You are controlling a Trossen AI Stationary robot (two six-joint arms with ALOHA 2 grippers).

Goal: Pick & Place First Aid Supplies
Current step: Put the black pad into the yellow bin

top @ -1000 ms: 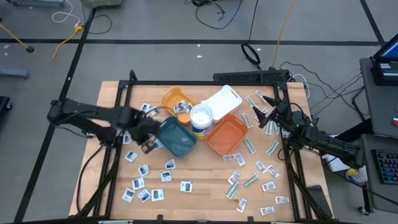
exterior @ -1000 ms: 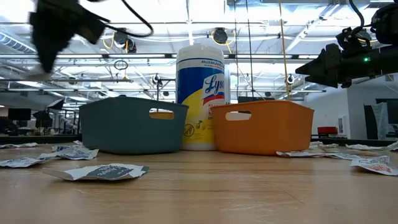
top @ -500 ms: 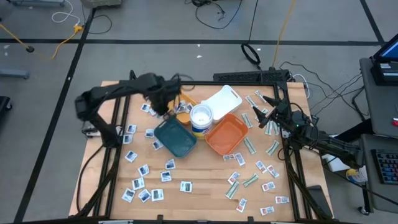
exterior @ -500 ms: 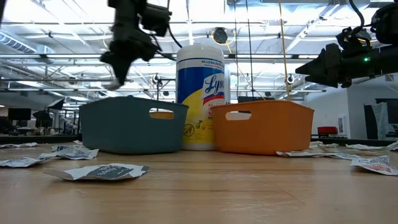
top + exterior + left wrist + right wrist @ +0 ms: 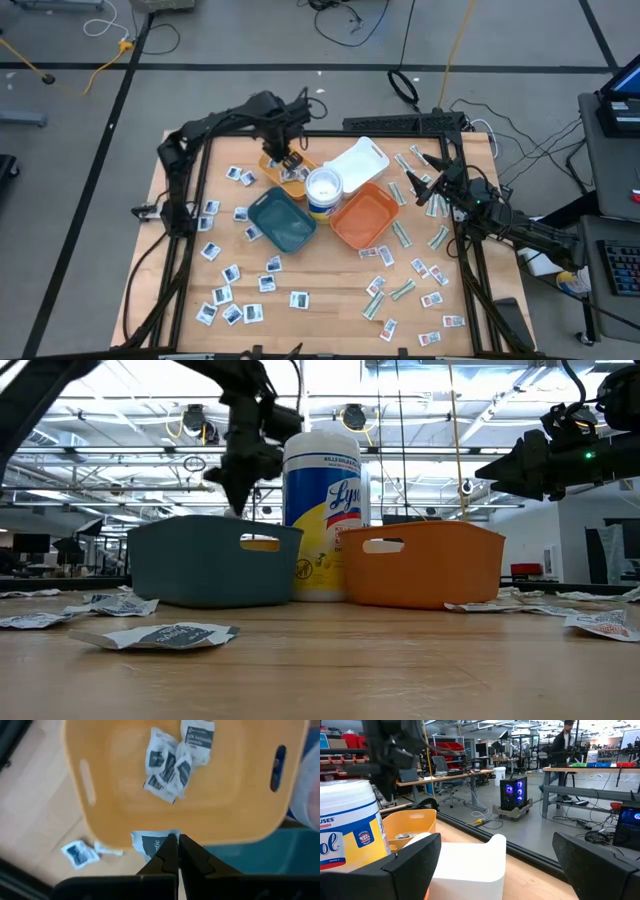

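One white packet (image 5: 150,843) clenched in left gripper (image 5: 174,851) above yellow tray (image 5: 240,820); "Lysol" tub (image 5: 322,515); right gripper (image 5: 428,189) agape.

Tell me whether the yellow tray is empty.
Not empty. The left wrist view shows a small heap of white packets lying inside the yellow tray, while the left claw, shut on another packet, hangs above it.

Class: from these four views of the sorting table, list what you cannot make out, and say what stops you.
- Print on the packets: high view, too small.
- Yellow tray: low view, mostly behind the teal tray.
- Held packet: left wrist view, partly covered by the left claw.
- Right claw: right wrist view, rear parts cut off by the edge.
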